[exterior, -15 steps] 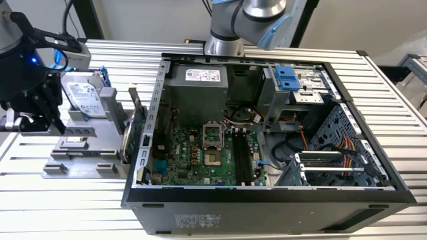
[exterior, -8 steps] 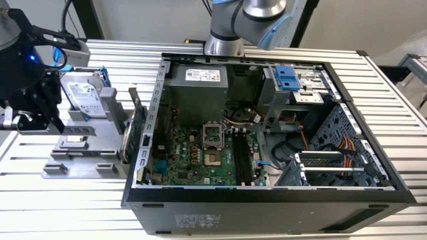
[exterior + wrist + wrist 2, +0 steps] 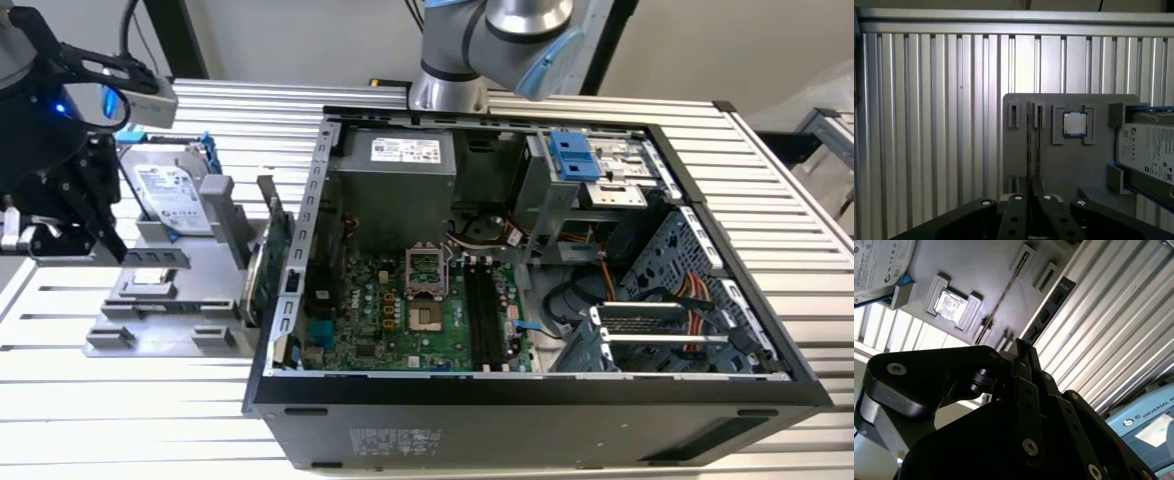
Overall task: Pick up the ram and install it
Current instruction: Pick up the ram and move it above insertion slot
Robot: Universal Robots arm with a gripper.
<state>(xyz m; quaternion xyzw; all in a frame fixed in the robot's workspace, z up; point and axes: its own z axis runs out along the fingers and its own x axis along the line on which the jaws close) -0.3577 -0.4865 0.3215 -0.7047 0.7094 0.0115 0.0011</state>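
Silver arm (image 3: pixel 451 60) with pale blue caps, black claw (image 3: pixel 1032 199) studded with silver screws

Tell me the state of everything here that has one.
Black gripper: fingers shut, holding a ram stick.
Other long dark green ram stick: standing on edge in the grey holder plate, not picked up.
Silver hard drive with blue rails: resting on the holder.
Square silver processor chip: seated in a holder pocket.
Black computer case: lying flat, side open.
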